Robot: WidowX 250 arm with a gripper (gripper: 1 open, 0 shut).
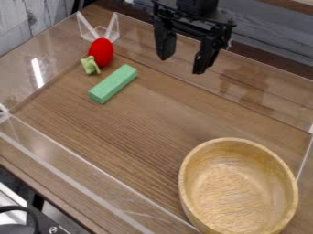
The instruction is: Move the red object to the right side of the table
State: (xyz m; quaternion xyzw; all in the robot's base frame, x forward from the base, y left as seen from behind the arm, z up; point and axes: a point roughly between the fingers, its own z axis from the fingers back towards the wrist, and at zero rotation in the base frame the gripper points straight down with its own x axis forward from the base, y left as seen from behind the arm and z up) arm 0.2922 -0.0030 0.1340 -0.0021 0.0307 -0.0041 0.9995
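Hovers with the black gripper (185, 55) above the far middle of the wood-grain tabletop (153, 123), with fingers released and spread apart. See the red toy fruit (102, 52) at far left, with the green rectangular block (113, 83) on its near side. At near right, see the round wooden bowl (188, 187).

The fruit (101, 52) lies behind the block (113, 83) (both left of the bowl (239, 187))
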